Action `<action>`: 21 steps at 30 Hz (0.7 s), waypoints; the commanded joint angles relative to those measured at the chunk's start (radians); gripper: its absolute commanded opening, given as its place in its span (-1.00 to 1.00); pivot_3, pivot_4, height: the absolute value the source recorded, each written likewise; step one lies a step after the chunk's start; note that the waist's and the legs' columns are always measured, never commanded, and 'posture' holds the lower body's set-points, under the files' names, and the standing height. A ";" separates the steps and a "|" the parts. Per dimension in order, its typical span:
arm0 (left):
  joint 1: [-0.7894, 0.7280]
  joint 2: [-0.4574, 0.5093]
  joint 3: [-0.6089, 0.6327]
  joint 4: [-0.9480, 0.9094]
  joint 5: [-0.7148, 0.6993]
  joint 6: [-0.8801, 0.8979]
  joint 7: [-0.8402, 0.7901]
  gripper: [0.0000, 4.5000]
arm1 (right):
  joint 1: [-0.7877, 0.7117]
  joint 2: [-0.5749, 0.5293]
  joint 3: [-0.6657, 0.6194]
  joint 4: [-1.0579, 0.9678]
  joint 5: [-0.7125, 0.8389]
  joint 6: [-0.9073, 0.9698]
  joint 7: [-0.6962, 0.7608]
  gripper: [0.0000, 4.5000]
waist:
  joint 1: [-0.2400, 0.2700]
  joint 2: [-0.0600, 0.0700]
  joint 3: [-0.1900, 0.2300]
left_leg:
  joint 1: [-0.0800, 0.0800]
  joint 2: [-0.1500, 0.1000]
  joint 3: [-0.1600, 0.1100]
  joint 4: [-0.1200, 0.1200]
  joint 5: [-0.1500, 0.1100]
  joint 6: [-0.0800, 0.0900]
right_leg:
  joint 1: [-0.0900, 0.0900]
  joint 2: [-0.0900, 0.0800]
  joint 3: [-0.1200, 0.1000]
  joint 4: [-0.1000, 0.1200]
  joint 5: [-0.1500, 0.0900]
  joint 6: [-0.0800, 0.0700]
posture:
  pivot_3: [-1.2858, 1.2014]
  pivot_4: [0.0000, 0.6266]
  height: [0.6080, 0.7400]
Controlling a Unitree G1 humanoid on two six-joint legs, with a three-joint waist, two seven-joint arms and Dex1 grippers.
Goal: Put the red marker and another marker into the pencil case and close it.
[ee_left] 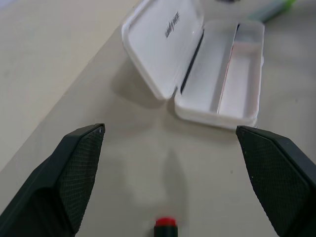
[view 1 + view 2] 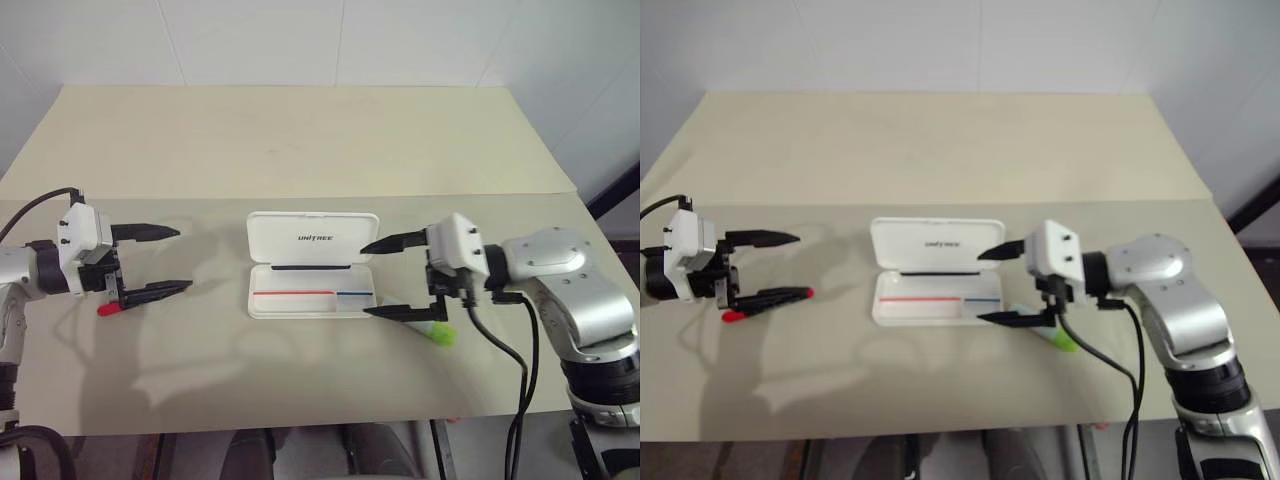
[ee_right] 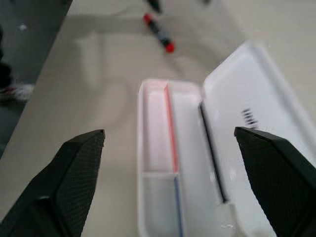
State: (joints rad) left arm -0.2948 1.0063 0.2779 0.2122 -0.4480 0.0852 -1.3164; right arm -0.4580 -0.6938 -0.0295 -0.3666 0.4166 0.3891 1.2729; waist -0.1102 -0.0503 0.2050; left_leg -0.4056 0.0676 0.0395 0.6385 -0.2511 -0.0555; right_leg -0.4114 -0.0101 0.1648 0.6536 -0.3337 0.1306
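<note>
The white pencil case lies open at mid-table, lid tipped back, its tray empty with a red and a blue stripe inside. The red marker rests on the table to the case's left, partly hidden under the lower finger of my left gripper, which hovers open and points at the case. The pale mint marker with a green cap lies just off the case's right end. My right gripper hangs open there, fingertips over the case's right edge, its lower finger above that marker. Neither gripper holds anything.
The beige table has wide bare room behind the case and in front of it. Its front edge runs close below both arms. A black cable hangs from my right wrist over that front edge.
</note>
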 commanded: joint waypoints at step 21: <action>-0.059 0.212 -0.168 0.277 0.321 -0.212 -0.075 1.00 | 0.030 0.027 -0.039 0.044 0.100 -0.107 -0.111 0.99 | 0.001 0.000 0.000 | 0.001 0.001 0.001 -0.004 0.000 0.000 | -0.002 0.000 0.000 0.000 -0.001 -0.002 | 0.03 -0.52 1.00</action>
State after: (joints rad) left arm -0.3423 1.2018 0.1139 0.4799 -0.1471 -0.0987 -1.3924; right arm -0.4301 -0.6660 -0.0635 -0.2925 0.5119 0.2993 1.1710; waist -0.1094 -0.0499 0.2052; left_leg -0.4050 0.0681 0.0409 0.6348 -0.2508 -0.0551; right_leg -0.4133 -0.0100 0.1649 0.6541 -0.3348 0.1286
